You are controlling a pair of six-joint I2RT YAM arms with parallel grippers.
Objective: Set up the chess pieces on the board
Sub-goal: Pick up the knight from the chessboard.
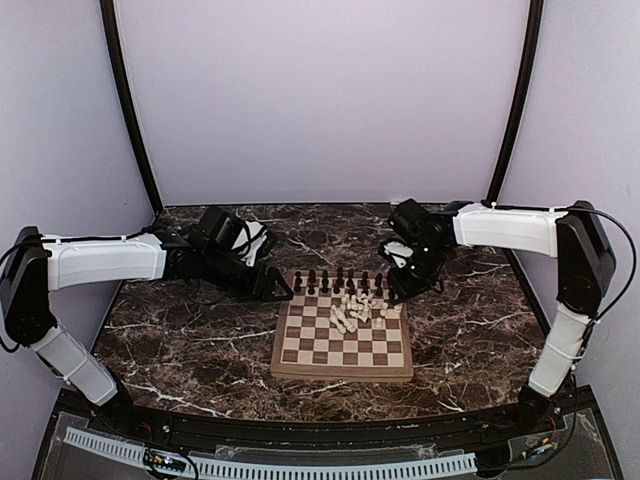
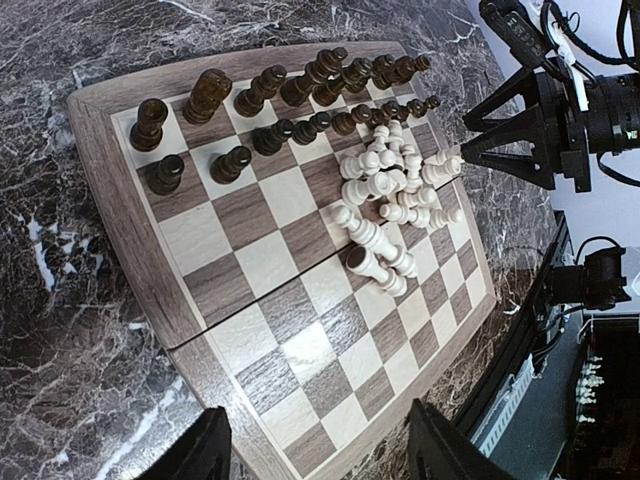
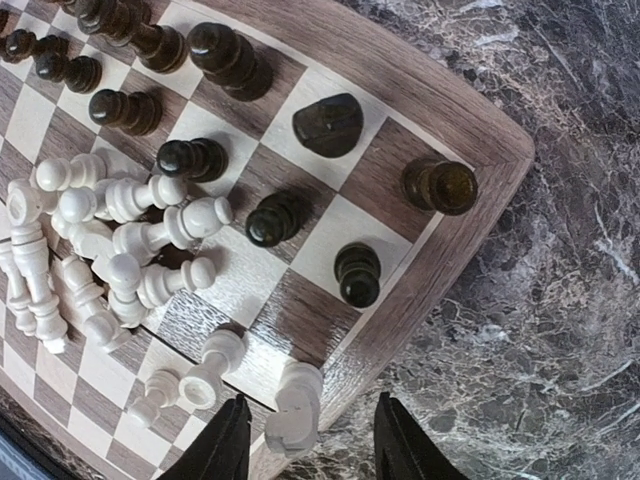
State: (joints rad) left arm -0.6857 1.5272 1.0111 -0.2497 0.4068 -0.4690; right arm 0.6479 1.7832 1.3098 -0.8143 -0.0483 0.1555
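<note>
The board (image 1: pixel 300 350) lies mid-table. Dark chess pieces (image 2: pixel 270 90) stand along its two far rows. The cream-white pieces (image 1: pixel 358 308) lie toppled in a heap on the right half (image 2: pixel 385 205). My left gripper (image 2: pixel 325 452) hovers open over the board's left edge toward the far side, with nothing between its fingers. My right gripper (image 3: pixel 310 447) is open over the board's right edge. A white knight (image 3: pixel 295 410) stands upright on an edge square between the jaws, close to the left finger (image 3: pixel 225 445) and apart from the right one. Dark pieces (image 3: pixel 357 275) stand just beyond it.
Dark marble tabletop (image 1: pixel 190 340) surrounds the board. A black rail (image 1: pixel 320 432) runs along the near edge. Pale walls with black poles (image 1: pixel 130 120) close in the back and sides. Both arms reach in from the table's outer corners.
</note>
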